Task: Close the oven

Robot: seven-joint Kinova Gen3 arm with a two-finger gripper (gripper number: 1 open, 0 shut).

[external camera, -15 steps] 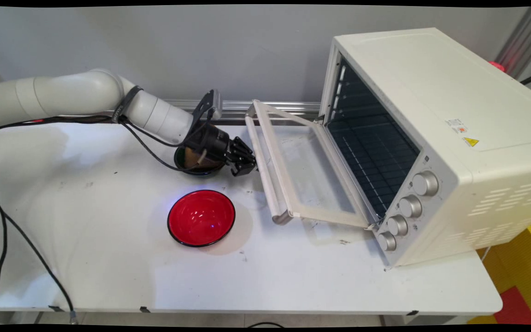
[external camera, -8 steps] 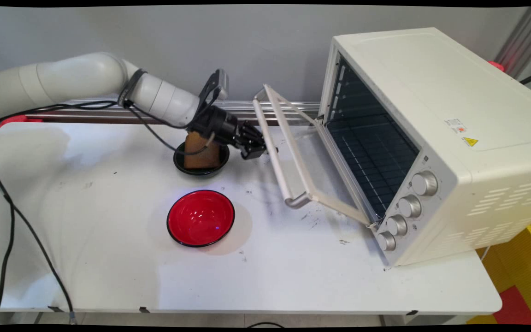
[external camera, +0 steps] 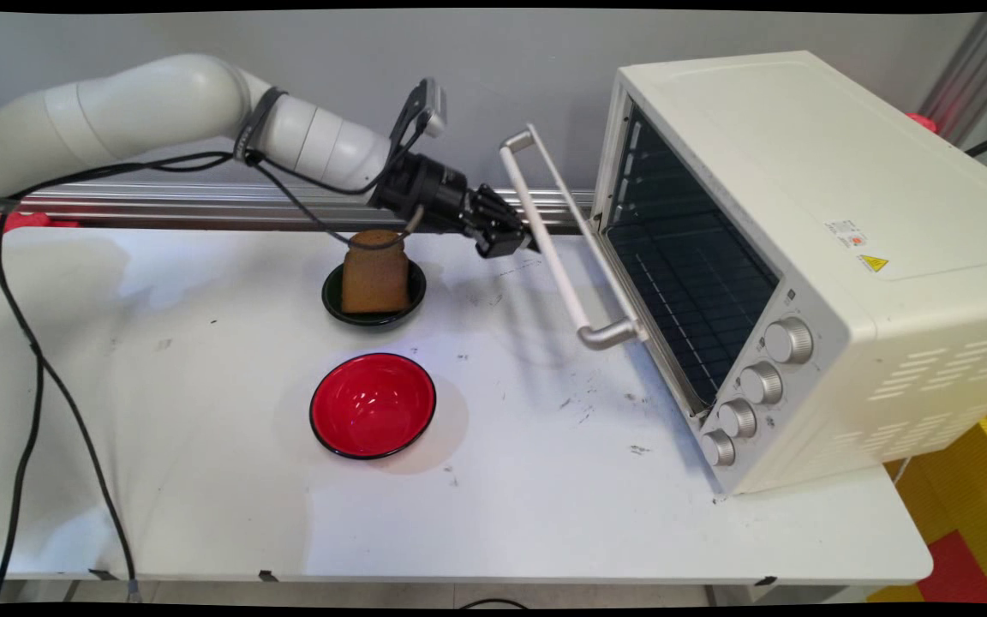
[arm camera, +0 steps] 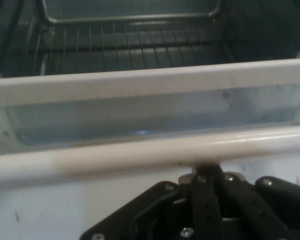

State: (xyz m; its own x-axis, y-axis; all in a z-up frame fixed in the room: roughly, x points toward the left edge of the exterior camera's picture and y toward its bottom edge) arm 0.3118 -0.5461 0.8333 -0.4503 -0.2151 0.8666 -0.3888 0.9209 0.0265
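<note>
- The half-raised oven door (external camera: 583, 257) and its handle (external camera: 545, 231) bar the oven mouth (external camera: 690, 283).
- Open desk (external camera: 202, 480) lies around the red bowl (external camera: 373, 404).

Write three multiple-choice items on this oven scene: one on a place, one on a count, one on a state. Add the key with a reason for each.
1. Where does the brown bread stand?
A. in the red bowl
B. in the dark bowl
C. on the oven rack

2. How many knobs does the toaster oven show?
A. two
B. four
C. six

3. How does the oven door stand?
A. flat on the table
B. fully shut
C. partly raised

Key: 1 B, the bread stands upright in the dark bowl, while the red bowl is empty. 2 B, four knobs line the front's corner. 3 C, the door tilts up, with the claw at its handle.
</note>
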